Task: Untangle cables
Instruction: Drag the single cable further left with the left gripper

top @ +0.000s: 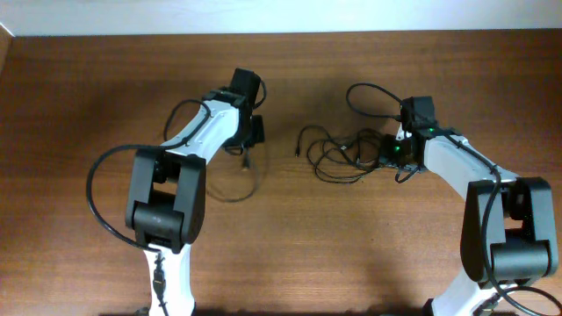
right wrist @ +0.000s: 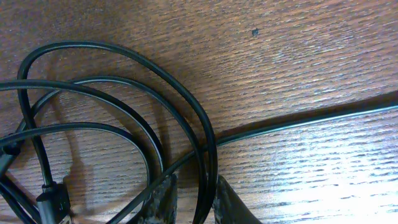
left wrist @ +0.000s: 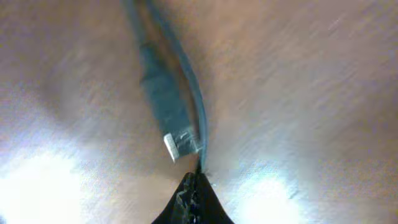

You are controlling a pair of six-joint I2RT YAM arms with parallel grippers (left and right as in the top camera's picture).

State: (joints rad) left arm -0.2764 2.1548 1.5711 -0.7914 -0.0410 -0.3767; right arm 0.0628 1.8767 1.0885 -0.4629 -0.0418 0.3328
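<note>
Left end effector (left wrist: 199, 186) was closed on a thin single cable (left wrist: 198, 102) at the bottom centre of the left wrist frame, with the USB plug (left wrist: 163, 93) lying just beside that cord. Right end effector (right wrist: 193, 202) stood slightly open at the bottom of the right wrist frame, straddling one strand of the cable bundle (top: 356, 145) without clamping it. Overhead, the bundle lay looped on the counter (top: 88, 79) right of centre, with the single cable apart from it, left of centre.
</note>
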